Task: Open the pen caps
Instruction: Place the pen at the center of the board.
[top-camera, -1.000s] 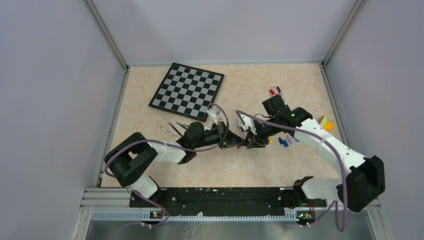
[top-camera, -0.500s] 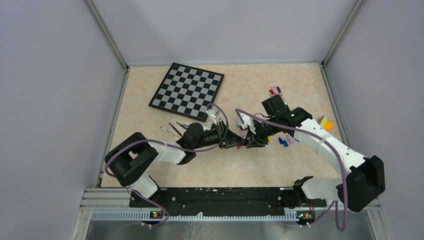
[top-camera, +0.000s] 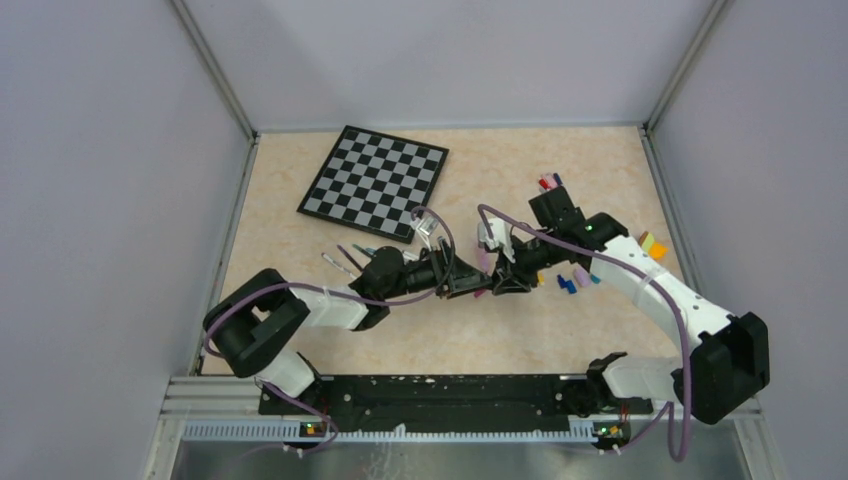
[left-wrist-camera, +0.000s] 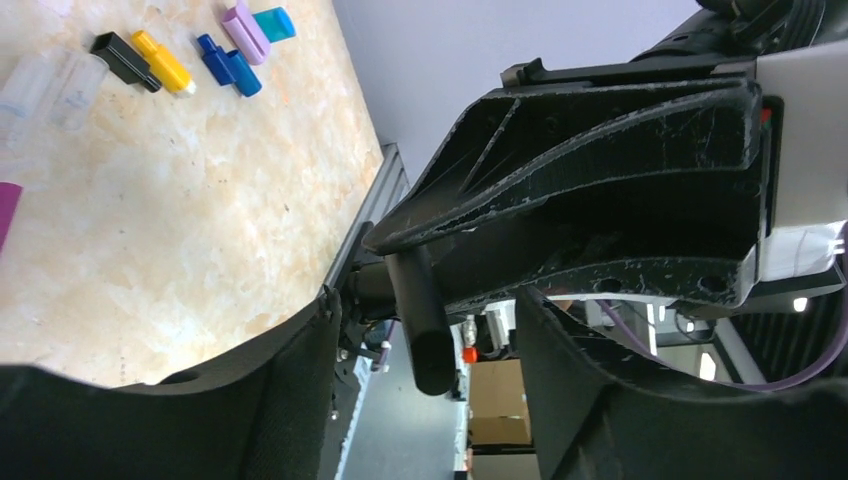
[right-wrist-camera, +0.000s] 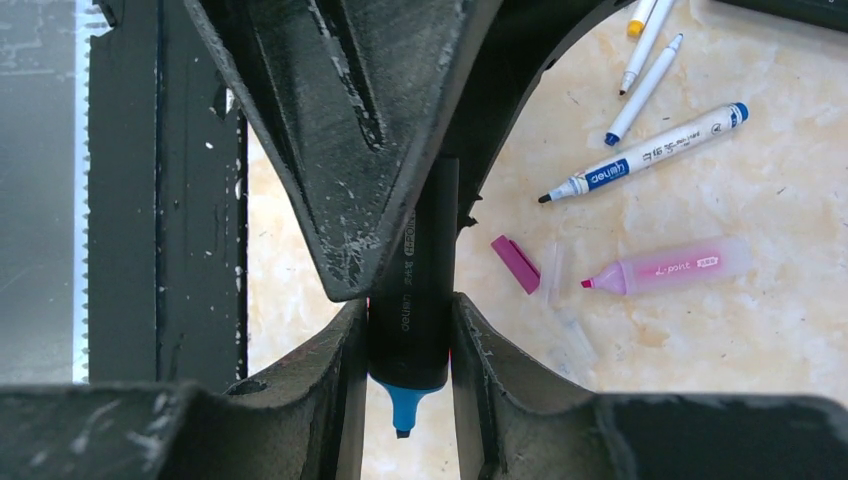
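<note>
My right gripper (right-wrist-camera: 408, 305) is shut on a black marker (right-wrist-camera: 415, 270) whose bare blue tip (right-wrist-camera: 403, 405) pokes out below the fingers; no cap sits on it. The marker's blunt rear end (left-wrist-camera: 428, 340) hangs between the jaws of my open left gripper (left-wrist-camera: 425, 300), touching neither finger. In the top view both grippers meet nose to nose at mid-table, left gripper (top-camera: 462, 281) and right gripper (top-camera: 503, 279). Loose pen caps lie on the table: black (left-wrist-camera: 120, 58), yellow (left-wrist-camera: 165, 62), blue (left-wrist-camera: 228, 66), purple (left-wrist-camera: 245, 30).
A chessboard (top-camera: 375, 182) lies at the back left. A yellow-orange block (top-camera: 652, 246) sits by the right wall. A pink highlighter (right-wrist-camera: 665, 268), a white marker (right-wrist-camera: 645, 152), thin white pens (right-wrist-camera: 645, 75) and a magenta cap (right-wrist-camera: 515, 263) lie under the grippers. More pens (top-camera: 345, 260) rest left.
My left gripper's jaws have spread apart around the black marker's rear end. The right gripper keeps its grip on the marker and has barely shifted.
</note>
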